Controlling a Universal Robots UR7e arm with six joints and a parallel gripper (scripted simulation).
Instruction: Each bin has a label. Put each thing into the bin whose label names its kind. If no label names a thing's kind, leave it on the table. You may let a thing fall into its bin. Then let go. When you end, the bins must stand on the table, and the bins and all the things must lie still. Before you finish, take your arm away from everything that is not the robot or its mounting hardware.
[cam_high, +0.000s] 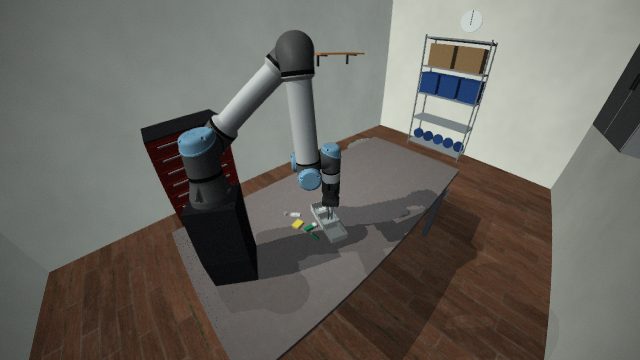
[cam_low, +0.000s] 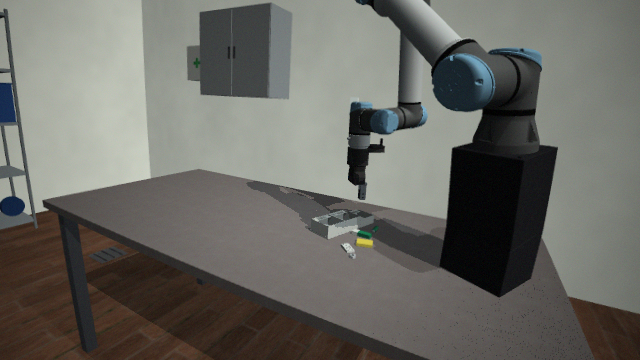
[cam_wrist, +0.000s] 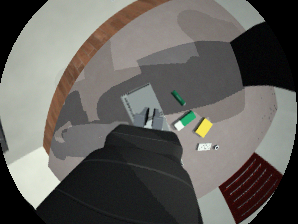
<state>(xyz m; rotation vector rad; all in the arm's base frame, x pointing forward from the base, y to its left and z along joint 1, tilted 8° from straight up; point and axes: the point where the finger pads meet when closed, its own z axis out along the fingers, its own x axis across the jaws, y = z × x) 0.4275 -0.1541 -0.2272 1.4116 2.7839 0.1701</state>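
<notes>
Evidently the gripper (cam_high: 330, 218) (cam_low: 362, 198) (cam_wrist: 151, 114) hangs over the pale grey, open-topped bins (cam_high: 338, 240) (cam_low: 342, 228) (cam_wrist: 142, 97), its fingers a little apart with nothing visible between them. That narrow spacing probably suits reaching among small pieces. The task's things lie loose beside the bins on the grey-brown counter (cam_high: 400, 160) (cam_low: 200, 225) (cam_wrist: 220, 165): a green-and-white block (cam_high: 309, 227) (cam_low: 364, 234) (cam_wrist: 188, 119), a slim dark-green rod (cam_high: 315, 236) (cam_low: 375, 229) (cam_wrist: 178, 97), a flat yellow block (cam_high: 298, 224) (cam_low: 364, 242) (cam_wrist: 204, 127), a white, dark-speckled rectangular piece (cam_high: 295, 214) (cam_low: 347, 248) (cam_wrist: 204, 147) and a small round grey piece (cam_high: 285, 213) (cam_low: 353, 256) (cam_wrist: 216, 147). They presumably wait there to be sorted; the bins stand close, making each carry short. No brand or bin label can be read, so which piece belongs where, or stays out, cannot be told. A closer look at the labels seems wise before any grasp.
</notes>
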